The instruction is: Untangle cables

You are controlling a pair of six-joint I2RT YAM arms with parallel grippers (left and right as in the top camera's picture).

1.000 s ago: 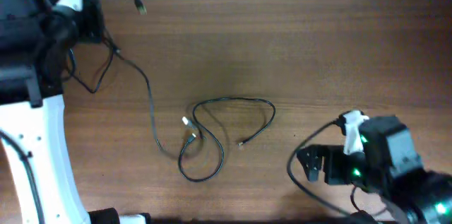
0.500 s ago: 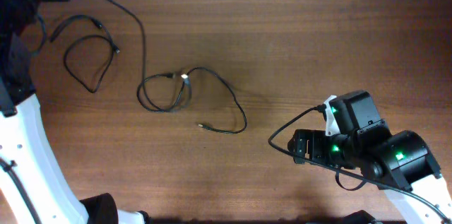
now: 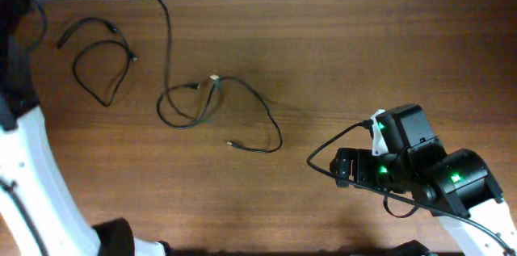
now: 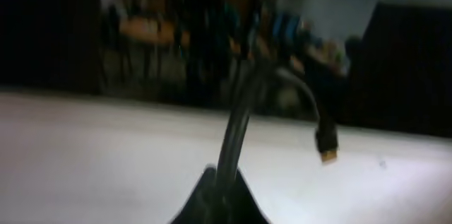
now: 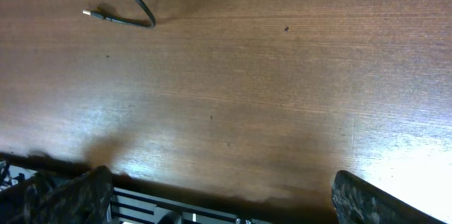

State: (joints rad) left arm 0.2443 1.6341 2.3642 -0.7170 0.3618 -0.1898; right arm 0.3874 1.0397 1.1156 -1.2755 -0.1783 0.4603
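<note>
Nearest me, at the right front of the wooden bench (image 3: 363, 62), the right claw (image 5: 219, 181) hangs low over bare wood with its two fingers (image 5: 70, 196) spread as wide as they go, holding nothing. I count three thin black cables. Two of them meet in the middle of the bench. The trailing cable (image 3: 271, 123) curves toward the right claw and ends in a small plug tip (image 3: 232, 143), well short of it. The lifted cable (image 3: 167, 46) forms a flat loop that crosses the trailing one beside two small plug ends, then rises in a line toward the far left and leaves the overhead view at the top edge. Farther off, near the far left corner, the lone cable (image 3: 101, 66) lies in its own loose loop, apart from the other two. The left claw (image 4: 219, 199) is beyond the overhead view. Its own blurred camera shows the tips pressed together on a black cable that stands up from them, with one small plug (image 4: 326, 146) hanging just beside it.
</note>
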